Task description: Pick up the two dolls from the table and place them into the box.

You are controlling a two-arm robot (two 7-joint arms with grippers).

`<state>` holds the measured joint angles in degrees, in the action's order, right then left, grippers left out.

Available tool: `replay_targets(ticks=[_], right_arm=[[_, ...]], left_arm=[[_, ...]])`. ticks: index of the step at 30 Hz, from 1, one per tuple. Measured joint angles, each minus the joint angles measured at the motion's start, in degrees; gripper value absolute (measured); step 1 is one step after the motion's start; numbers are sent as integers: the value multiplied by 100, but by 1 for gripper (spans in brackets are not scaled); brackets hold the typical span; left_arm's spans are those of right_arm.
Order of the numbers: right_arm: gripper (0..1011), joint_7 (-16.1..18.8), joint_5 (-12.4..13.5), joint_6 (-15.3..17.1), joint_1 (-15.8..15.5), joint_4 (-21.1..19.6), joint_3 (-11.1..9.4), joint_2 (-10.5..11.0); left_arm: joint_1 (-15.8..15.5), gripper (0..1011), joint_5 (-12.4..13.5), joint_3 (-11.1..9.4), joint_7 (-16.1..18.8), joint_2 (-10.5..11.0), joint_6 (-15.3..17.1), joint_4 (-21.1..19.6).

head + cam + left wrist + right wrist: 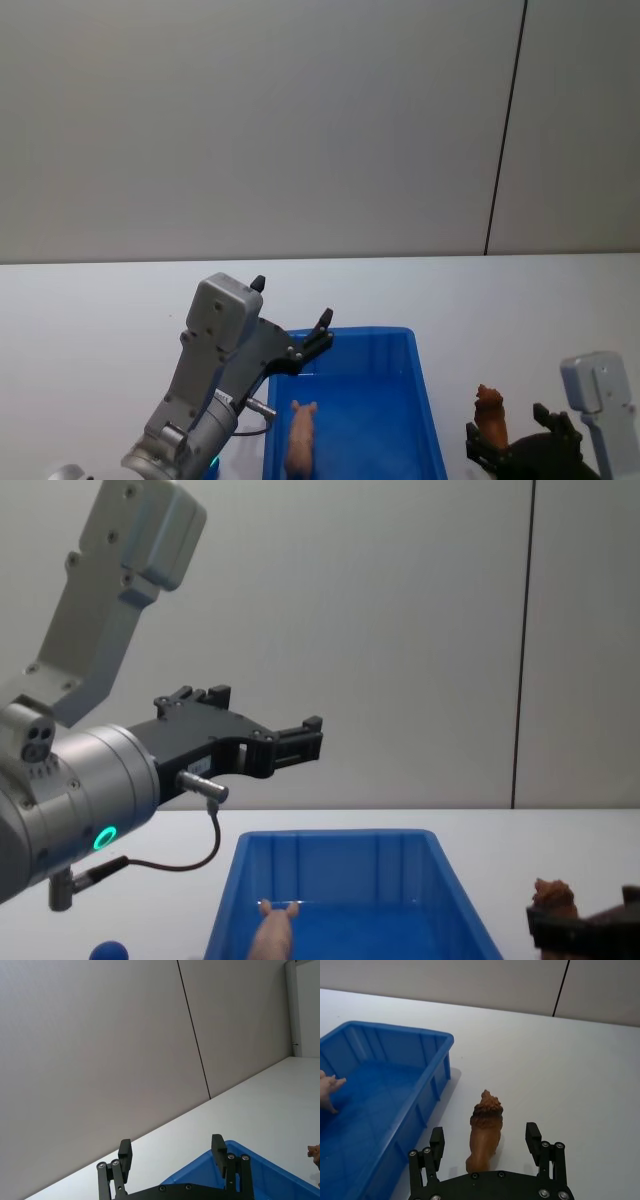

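We have 1 of the 2 dolls done: the pale pink doll [301, 437] lies inside the blue box [360, 333]. The reddish-brown doll [485, 1132] stands upright on the white table [570, 1060], just beside the box's right wall. Our right gripper [486, 1134] is spread wide with the doll between its fingers, neither pad touching it as far as we can tell. Our left gripper [171, 1143] hangs wide and empty above the box's far left corner. We judge the risk lies in the close: if 1 finger arrives first, the narrow figurine could tip or twist out. A low carry could then clip the doll against the thick rim.
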<state>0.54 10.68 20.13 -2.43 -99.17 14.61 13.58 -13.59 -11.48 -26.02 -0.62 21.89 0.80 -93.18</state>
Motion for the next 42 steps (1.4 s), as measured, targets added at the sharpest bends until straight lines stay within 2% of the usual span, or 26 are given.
replay_targets(ticks=[7,12,16,21,26,31,32,35,42], right_arm=[[1001,24,2,56,7,215,19,-55],[922,79,2,76,34,368,40,-97],[785,113,15,82,59,515,56,-144],[675,111,33,83,66,607,63,-174],[491,56,37,71,50,643,59,-186],[358,-27,-4,18,13,628,46,-181],[293,-53,-29,-8,-1,601,41,-173],[242,-103,-94,-80,-35,543,35,-153],[240,-138,-275,-327,-94,391,20,-105]], left_arm=[[0,1002,0,0,0,0,0,0],[0,1002,0,0,0,0,0,0],[0,1002,0,0,0,0,0,0],[0,1001,0,0,0,0,0,0],[0,1002,0,0,0,0,0,0],[0,1001,0,0,0,0,0,0],[0,1002,0,0,0,0,0,0],[0,1002,0,0,0,0,0,0],[0,1002,0,0,0,0,0,0]])
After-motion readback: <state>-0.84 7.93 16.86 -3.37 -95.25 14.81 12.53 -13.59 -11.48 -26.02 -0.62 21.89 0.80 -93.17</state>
